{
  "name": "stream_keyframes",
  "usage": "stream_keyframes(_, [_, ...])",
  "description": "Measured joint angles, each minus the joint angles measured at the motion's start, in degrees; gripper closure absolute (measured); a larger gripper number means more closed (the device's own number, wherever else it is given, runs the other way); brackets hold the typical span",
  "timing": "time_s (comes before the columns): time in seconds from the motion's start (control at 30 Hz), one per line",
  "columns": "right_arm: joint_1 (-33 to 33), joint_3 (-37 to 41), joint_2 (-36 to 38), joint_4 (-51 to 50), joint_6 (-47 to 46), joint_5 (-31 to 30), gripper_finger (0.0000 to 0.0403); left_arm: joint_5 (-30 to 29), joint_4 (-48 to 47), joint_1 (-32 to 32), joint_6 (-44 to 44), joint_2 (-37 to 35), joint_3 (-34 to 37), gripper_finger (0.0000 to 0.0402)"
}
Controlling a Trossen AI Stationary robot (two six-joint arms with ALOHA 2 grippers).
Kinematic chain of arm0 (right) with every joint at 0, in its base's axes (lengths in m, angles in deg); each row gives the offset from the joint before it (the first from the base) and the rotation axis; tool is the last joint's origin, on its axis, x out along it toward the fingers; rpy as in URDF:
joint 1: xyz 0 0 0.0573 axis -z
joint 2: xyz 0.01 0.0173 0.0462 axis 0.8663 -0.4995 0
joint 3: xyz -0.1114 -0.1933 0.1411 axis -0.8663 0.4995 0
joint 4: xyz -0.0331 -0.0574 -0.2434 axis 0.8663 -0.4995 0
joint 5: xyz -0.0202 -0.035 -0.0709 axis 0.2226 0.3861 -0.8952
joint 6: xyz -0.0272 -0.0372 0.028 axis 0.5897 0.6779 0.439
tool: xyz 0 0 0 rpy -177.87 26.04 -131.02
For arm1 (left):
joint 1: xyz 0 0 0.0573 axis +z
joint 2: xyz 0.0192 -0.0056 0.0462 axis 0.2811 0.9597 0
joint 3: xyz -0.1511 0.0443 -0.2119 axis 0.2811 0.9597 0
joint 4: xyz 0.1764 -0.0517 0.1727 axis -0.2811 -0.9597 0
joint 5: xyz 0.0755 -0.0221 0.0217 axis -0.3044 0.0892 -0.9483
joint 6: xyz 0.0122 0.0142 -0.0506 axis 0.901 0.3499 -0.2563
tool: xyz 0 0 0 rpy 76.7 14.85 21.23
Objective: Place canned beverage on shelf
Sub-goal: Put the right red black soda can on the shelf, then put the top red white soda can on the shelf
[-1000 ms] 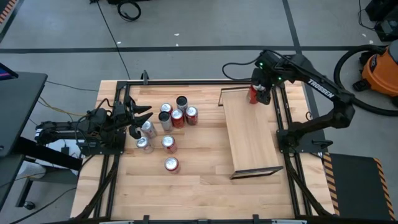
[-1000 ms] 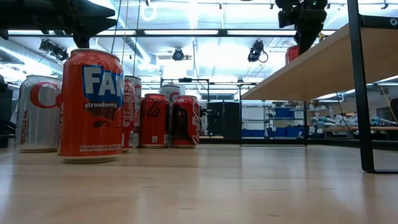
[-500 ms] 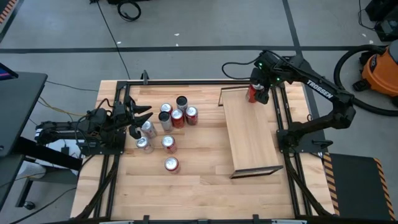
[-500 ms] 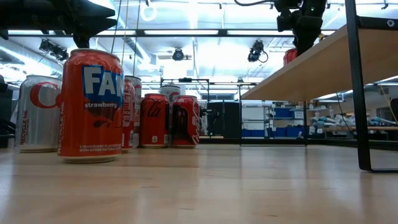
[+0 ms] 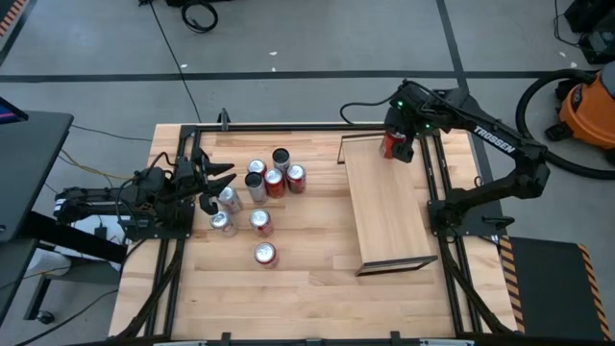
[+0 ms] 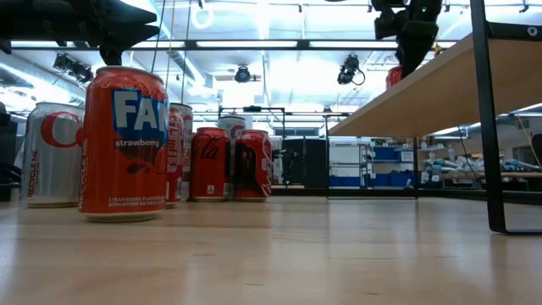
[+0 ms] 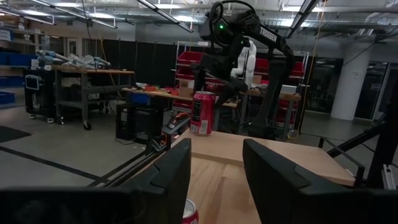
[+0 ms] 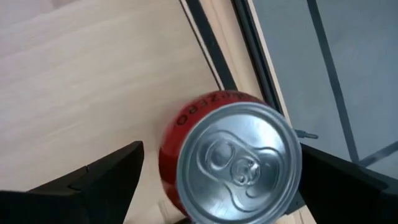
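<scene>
A red beverage can is seen standing upright on the light-wood shelf, at the shelf's far corner, toward one o'clock on the tabletop. The right gripper is positioned directly above the can, its fingers spread wide on either side and not touching it. The left gripper is held at nine o'clock beside a cluster of cans, its fingers narrowly parted with nothing between them.
</scene>
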State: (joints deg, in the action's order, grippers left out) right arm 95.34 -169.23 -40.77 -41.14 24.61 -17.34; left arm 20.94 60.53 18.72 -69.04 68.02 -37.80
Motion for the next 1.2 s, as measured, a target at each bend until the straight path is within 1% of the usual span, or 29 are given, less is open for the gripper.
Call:
stream_keyframes(0.17, [0.0, 0.0, 0.0, 1.7, 0.0, 0.9, 0.0004, 0.0, 0.0, 0.0, 0.0, 0.0, 0.0, 0.0246])
stream_keyframes(0.47, [-0.8, 0.0, 0.0, 8.8, 0.6, 1.4, 0.0004, 0.0, 0.0, 0.0, 0.0, 0.0, 0.0, 0.0246])
stream_keyframes(0.63, [-3.7, 0.0, 0.0, 13.5, 1.6, 1.0, 0.0005, 0.0, 0.0, 0.0, 0.1, 0.0, 0.0, 0.0246])
stream_keyframes(0.87, [-10.8, 0.0, -0.1, 22.2, 1.3, 0.7, 0.0006, 0.0, 0.0, 0.0, 0.0, 0.0, 0.0, 0.0246])
stream_keyframes(0.97, [-13.7, -0.2, -1.7, 23.5, 0.0, -2.1, 0.0007, 0.0, 0.0, 0.0, -0.1, 0.0, 0.0, 0.0246])
stream_keyframes(1.03, [-15.4, -0.5, -3.8, 23.2, -1.1, -2.6, 0.0009, 0.0, 0.0, 0.0, -0.2, 0.0, 0.0, 0.0246])
stream_keyframes(1.2, [-19.9, -5.4, -12.9, 25.5, -2.9, -2.3, 0.0009, 0.0, 0.1, 0.0, -0.2, 0.0, 0.0, 0.0246])
